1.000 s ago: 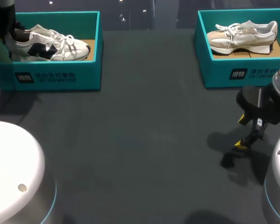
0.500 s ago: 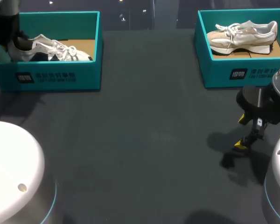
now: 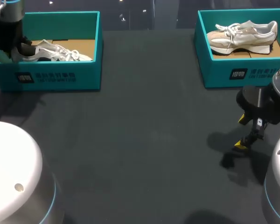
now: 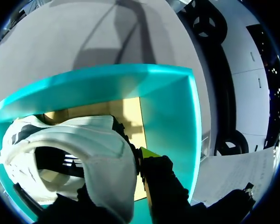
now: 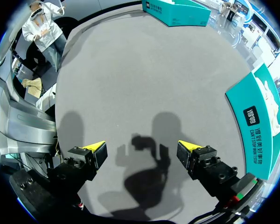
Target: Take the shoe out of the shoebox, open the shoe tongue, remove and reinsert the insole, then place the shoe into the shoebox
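Sinking since a second ago, the shoe (image 3: 56, 52) now lies almost flat inside the left shoebox (image 3: 56, 77) in the head view, so the final placing looks nearly done; the left gripper (image 3: 18, 46) reaches down at its heel. Left wrist view: its fingers pinch the heel collar. Right wrist view: the right gripper (image 5: 142, 151) hangs wide open, empty, over the table (image 5: 144, 70)

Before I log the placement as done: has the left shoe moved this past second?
Yes. The white shoe has sunk lower into the left shoebox, behind its front wall.
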You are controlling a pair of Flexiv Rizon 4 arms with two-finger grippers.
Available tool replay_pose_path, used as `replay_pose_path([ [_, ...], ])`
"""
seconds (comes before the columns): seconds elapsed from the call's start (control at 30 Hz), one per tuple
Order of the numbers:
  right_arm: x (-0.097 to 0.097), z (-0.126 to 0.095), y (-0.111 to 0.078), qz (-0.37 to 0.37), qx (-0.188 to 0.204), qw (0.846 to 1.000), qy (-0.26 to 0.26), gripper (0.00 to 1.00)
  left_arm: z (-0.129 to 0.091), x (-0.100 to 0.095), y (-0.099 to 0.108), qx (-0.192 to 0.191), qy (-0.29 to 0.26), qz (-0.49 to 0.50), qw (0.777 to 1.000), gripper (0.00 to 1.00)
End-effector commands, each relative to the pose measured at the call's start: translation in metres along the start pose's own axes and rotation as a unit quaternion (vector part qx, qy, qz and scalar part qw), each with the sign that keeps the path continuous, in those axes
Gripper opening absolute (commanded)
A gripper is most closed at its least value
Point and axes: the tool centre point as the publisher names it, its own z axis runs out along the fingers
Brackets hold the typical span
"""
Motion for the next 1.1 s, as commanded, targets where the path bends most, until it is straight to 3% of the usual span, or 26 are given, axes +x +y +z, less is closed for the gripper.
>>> replay_pose_path([
  [0.03,0.002,0.0,-0.001,0.0,0.0,1.0,-0.002,1.0,0.005,-0.002,0.004,0.004,-0.004,-0.001,1.0,0.0],
  [0.67,0.002,0.0,-0.001,0.0,0.0,1.0,-0.002,1.0,0.034,-0.011,0.006,0.021,-0.016,-0.031,0.999,0.02],
  [0.87,0.002,0.0,-0.001,0.0,0.0,1.0,-0.002,1.0,0.037,-0.009,0.007,0.02,-0.032,-0.04,0.999,0.11],
  [1.0,0.002,0.0,-0.001,0.0,0.0,1.0,-0.002,1.0,0.034,-0.006,0.006,0.017,-0.04,-0.039,0.998,0.29],
  [1.1,0.002,0.0,-0.001,0.0,0.0,1.0,-0.002,1.0,0.031,-0.005,0.006,0.015,-0.046,-0.042,0.998,0.38],
])
